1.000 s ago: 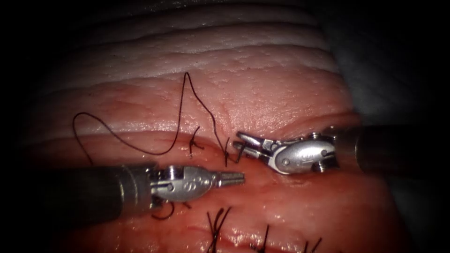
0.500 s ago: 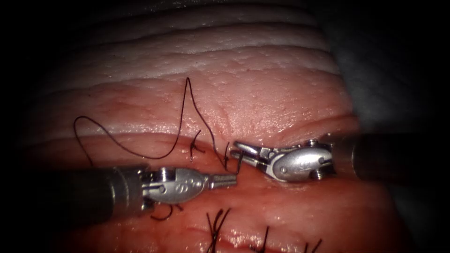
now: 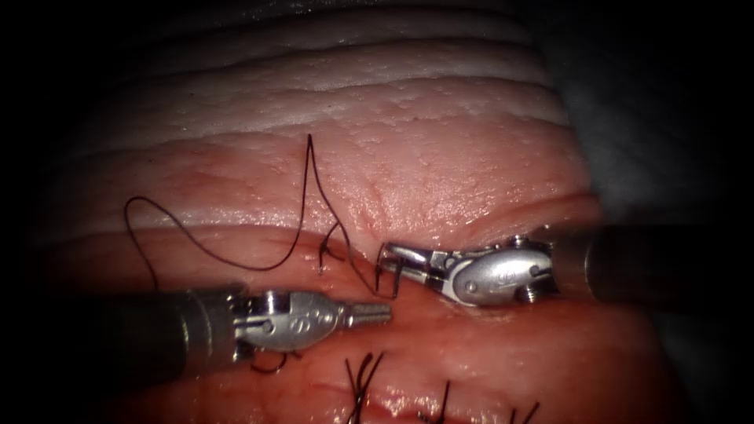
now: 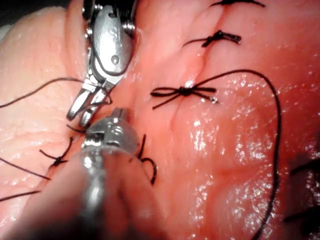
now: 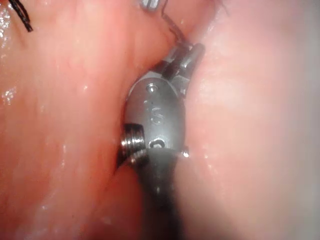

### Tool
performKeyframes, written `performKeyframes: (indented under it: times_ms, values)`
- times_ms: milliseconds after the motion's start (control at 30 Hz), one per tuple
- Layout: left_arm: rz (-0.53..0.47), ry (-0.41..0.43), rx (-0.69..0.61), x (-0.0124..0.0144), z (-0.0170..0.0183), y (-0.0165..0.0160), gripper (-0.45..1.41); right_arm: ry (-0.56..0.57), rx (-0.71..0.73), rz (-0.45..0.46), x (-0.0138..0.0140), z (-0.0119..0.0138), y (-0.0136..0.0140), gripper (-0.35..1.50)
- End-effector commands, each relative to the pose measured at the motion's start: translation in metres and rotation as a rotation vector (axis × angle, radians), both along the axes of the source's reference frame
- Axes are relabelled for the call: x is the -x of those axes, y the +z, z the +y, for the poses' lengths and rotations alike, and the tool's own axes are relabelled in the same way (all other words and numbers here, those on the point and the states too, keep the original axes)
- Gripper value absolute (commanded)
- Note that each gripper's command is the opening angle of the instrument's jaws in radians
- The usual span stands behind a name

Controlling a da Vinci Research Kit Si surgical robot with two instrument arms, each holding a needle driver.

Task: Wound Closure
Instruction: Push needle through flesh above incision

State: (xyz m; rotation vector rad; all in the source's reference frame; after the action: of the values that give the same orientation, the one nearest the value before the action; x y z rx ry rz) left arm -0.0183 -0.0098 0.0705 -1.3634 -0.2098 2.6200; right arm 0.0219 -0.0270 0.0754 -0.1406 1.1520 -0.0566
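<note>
The right tool (image 3: 390, 264) comes in from the right and lies low on the tissue (image 3: 440, 157). Its jaws are open around the short dark thread ends (image 3: 380, 275) of a stitch; the same tool (image 4: 81, 113) has thread running between its jaws. The left tool (image 3: 378, 314) is shut and holds nothing that I can see, its tip just below and left of those thread ends. A long thread (image 3: 302, 196) rises to a peak and loops away to the left. A dark curved piece (image 3: 271, 366) lies under the left tool's wrist; needle or thread, I cannot tell.
A tied stitch (image 3: 323, 253) sits left of the right tool's tip. Several knotted stitches with cut tails (image 3: 361, 377) line the lower tissue, and a bow-shaped one (image 4: 184, 92) lies nearby. The tissue around the tools is red and wet.
The right tool has slid left and a little down, bringing its open jaws around the thread ends. The left tool has sunk lower and drawn back slightly. The thread's peak has narrowed.
</note>
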Motion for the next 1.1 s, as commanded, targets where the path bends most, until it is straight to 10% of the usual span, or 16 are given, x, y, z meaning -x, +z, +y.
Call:
performKeyframes:
  times_ms: [33, 1100]
  values:
    - [0.000, 0.004, -0.001, 0.0003, 0.0000, 0.0004, -0.35, -0.010, 0.028, -0.003, -0.0007, -0.0005, 0.0004, -0.35]
    - [0.029, -0.004, -0.013, -0.0013, 0.0005, 0.0003, -0.35, 0.072, 0.165, -0.071, 0.0025, -0.0017, -0.0023, -0.35]
